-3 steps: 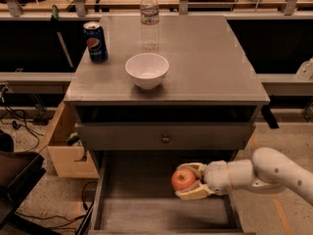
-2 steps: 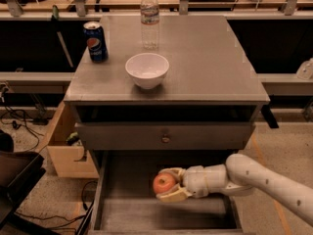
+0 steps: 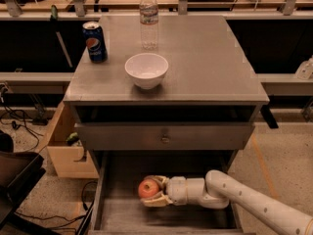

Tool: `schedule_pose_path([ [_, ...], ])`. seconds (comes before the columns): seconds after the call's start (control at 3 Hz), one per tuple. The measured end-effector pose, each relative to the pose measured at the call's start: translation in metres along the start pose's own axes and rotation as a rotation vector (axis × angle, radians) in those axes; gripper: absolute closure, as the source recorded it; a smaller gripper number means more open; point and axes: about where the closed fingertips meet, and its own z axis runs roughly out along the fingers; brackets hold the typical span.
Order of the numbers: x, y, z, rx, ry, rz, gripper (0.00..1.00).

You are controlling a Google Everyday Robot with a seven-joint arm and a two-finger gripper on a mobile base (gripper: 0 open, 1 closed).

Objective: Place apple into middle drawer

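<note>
The red-orange apple is held in my gripper, whose pale fingers close around it from the right. The white arm reaches in from the lower right. The apple hangs just above the plank floor of the open middle drawer, left of its centre. The drawer is pulled out below a shut grey drawer front with a small knob.
On the grey cabinet top stand a white bowl, a blue Pepsi can and a clear water bottle. A wooden box sits on the floor at the left. A dark object lies at lower left.
My gripper has carried the apple leftward over the drawer, from the right side to left of centre, and slightly lower.
</note>
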Motion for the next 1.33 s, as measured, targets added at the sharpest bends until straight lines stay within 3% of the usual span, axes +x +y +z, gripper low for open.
schedule_pose_path([
  [0.33,0.017,-0.001,0.022,0.018,0.006,-0.054,1.0],
  [1.0,0.037,0.003,0.062,0.019,0.214,-0.147,1.0],
  [1.33,0.041,0.002,0.068,-0.004,0.249,-0.139,1.0],
])
